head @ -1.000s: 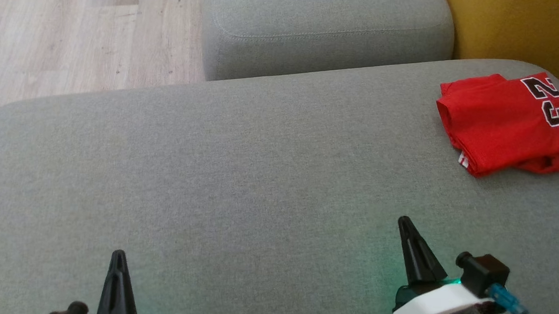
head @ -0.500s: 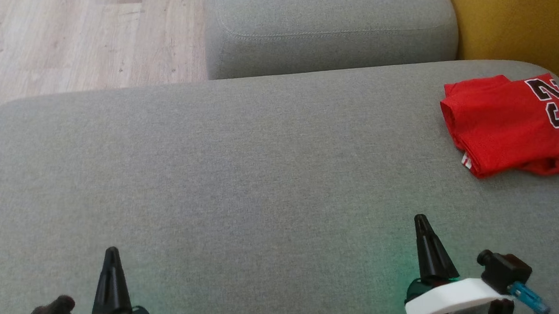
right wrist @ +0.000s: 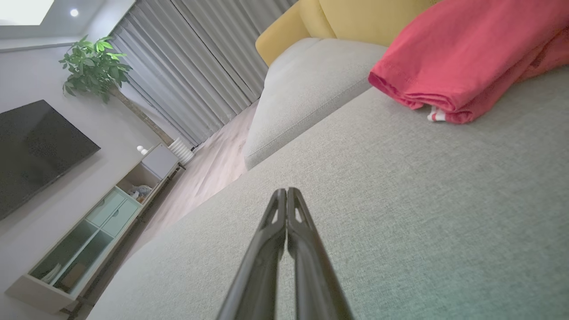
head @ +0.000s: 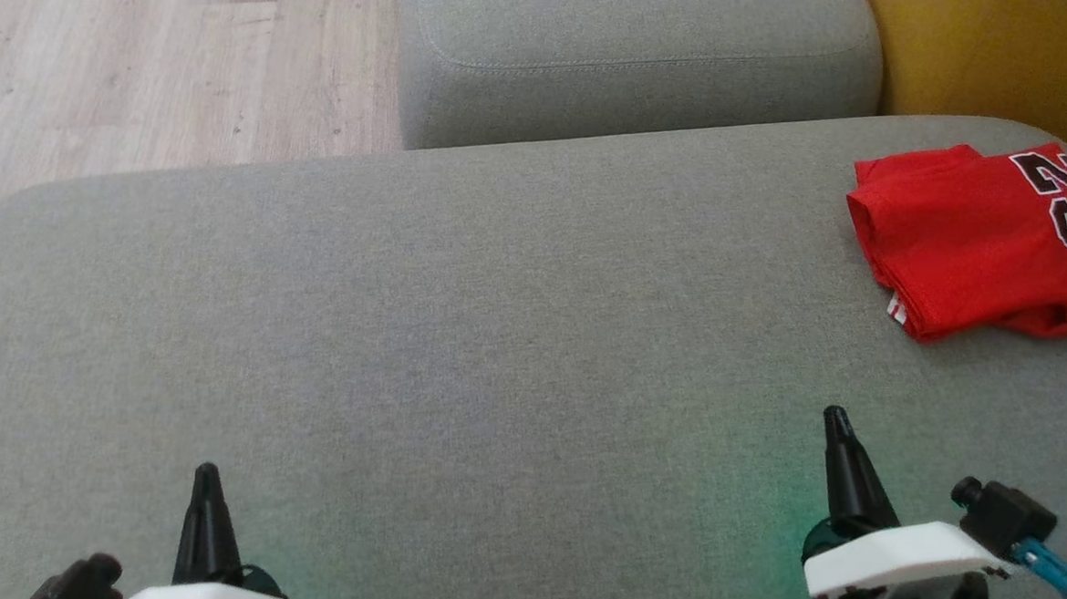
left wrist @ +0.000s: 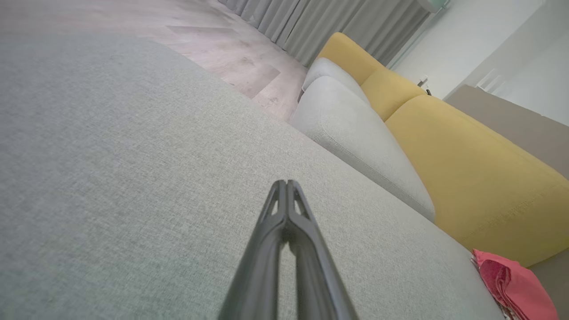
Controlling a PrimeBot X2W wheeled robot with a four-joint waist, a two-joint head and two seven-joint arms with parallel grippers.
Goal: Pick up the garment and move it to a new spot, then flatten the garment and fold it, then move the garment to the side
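Shirt [head: 965, 249] is bright red with black numbers outlined in white. Seat cushion [head: 459, 332] is plain light grey weave, sofa back [head: 994, 59] mustard yellow, floor [head: 144, 60] pale wood grain, curtains [right wrist: 200, 66] grey.

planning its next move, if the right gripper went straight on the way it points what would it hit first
Probably nothing soon: the shut right gripper points along the bare grey seat, passing left of the red garment, toward the grey cushion behind. Its height over the seat is unclear.
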